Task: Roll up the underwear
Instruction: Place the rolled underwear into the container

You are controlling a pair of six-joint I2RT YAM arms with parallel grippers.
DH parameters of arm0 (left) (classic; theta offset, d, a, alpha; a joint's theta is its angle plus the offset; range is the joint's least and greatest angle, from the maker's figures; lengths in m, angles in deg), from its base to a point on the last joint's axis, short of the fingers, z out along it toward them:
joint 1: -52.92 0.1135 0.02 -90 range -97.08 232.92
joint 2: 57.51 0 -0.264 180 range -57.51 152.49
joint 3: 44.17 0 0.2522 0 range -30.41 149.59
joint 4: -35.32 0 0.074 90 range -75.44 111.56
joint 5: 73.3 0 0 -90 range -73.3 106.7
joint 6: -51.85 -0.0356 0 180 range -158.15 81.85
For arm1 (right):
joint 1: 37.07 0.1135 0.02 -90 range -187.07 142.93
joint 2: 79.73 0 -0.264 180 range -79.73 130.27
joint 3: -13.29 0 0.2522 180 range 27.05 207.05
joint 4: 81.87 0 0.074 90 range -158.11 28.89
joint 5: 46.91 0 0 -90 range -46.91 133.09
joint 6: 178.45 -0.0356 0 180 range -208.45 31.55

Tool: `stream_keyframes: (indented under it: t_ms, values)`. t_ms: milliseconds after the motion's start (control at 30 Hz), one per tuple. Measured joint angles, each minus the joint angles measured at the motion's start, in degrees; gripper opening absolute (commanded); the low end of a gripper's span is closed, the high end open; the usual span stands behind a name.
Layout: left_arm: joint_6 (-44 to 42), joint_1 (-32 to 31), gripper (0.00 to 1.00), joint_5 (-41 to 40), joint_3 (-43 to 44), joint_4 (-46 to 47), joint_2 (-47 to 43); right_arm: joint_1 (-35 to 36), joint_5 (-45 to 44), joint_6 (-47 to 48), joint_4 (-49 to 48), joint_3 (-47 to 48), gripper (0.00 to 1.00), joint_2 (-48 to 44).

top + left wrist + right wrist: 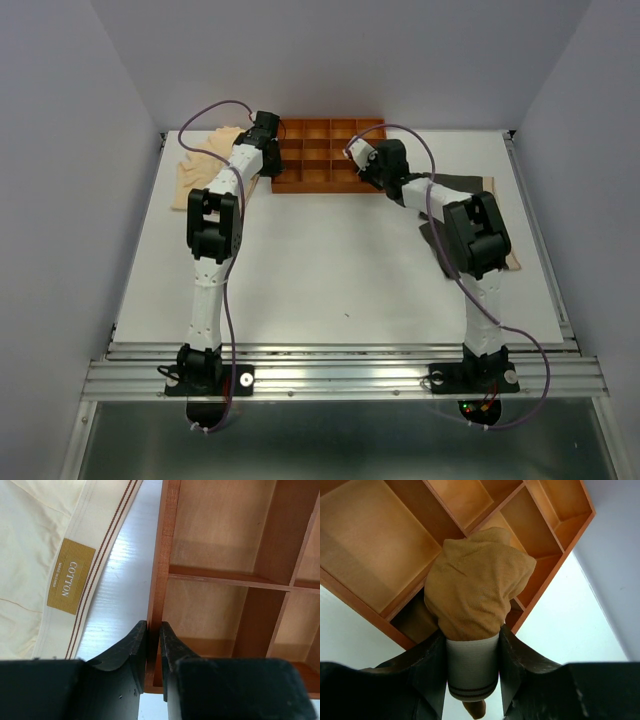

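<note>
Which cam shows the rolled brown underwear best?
Right wrist: the rolled brown underwear fills the frame, clamped by the right gripper over the tray. Top external shows only a speck; left wrist, none.

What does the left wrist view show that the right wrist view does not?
Only the left wrist view: flat pale underwear with a COTTON label, lying on the table beside the tray, and the left gripper closed on the tray's outer wall. Only the right wrist view: rolled brown underwear held in the right gripper above the compartments. Both: the orange-brown grid tray.
</note>
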Motion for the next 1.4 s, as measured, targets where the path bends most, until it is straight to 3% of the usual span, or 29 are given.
stream_keyframes:
  t_ms: [233,500,900,1000,1133,1400]
  values:
    - [0.0,0.0,0.23,0.02,-0.07,0.22,0.0,0.0,1.27,-2.16,1.73,0.79,0.01,0.13]
    - [-0.42,0.0,0.22,0.22,-0.13,0.66,0.0,-3.17,7.06,-8.55,12.09,10.93,0.01,4.79]
    - [-1.75,0.0,0.22,0.9,-0.76,2.54,0.0,-6.34,14.71,-12.35,16.44,18.32,0.01,9.94]
    - [-2.01,0.0,0.22,0.9,-0.76,2.64,0.0,-6.75,15.96,-12.39,16.96,18.64,0.08,10.25]
    - [-2.19,0.0,0.22,0.94,-0.83,2.71,0.0,-6.99,17.0,-11.1,17.29,18.6,0.38,10.12]
    - [-2.4,-0.02,0.22,1.27,-1.27,3.87,0.0,-7.21,20.17,-12.74,17.7,16.0,0.54,7.76]
